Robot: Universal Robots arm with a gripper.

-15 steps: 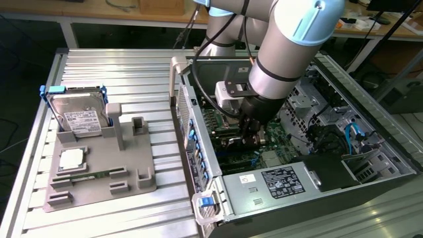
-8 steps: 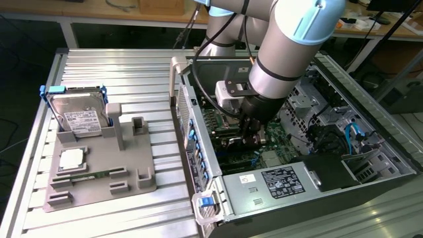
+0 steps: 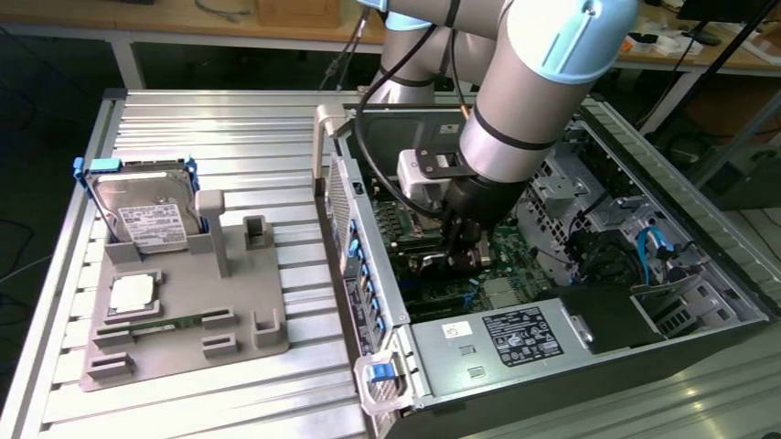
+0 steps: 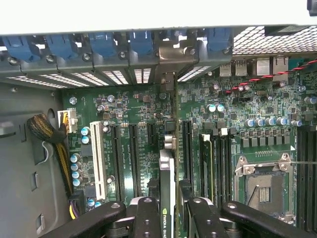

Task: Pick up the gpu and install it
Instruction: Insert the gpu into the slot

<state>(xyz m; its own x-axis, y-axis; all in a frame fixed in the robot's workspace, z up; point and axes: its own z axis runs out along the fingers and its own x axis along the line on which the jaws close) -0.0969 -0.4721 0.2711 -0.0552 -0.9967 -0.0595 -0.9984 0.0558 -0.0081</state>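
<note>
**A:** Exterior view first. Where's the gripper [image 3: 462, 247]?

**B:** Down inside the open computer case [image 3: 488, 343], low over the motherboard [image 3: 409, 229]. From this side I can't tell what sits between the jaws.

**A:** And outside the case?

**B:** Well apart from the jaws, on the slatted table [image 3: 219, 128], there's a grey fixture [image 3: 183, 338]. It carries a hard drive [image 3: 146, 219] standing in a blue frame, plus a processor [image 3: 132, 293] lying flat and a memory stick [image 3: 153, 322] standing on its long edge.

**A:** Wrist view?

**B:** The gpu [image 4: 167, 183] stands edge-on between the jaws. They're mostly closed on it, with a black finger [image 4: 147, 215] against each face. Its silver bracket [image 4: 171, 54] is at the end far from the jaws, up against the case's rear slot openings, among the blue clips [image 4: 104, 42].

**A:** Either side of the jaws?

**B:** On one side, a white expansion slot [image 4: 97, 158] and a yellow-and-black cable bundle [image 4: 54, 144]. On the other, the open CPU socket [image 4: 262, 186]. Whether the card is seated in its slot, I can't tell.
</note>
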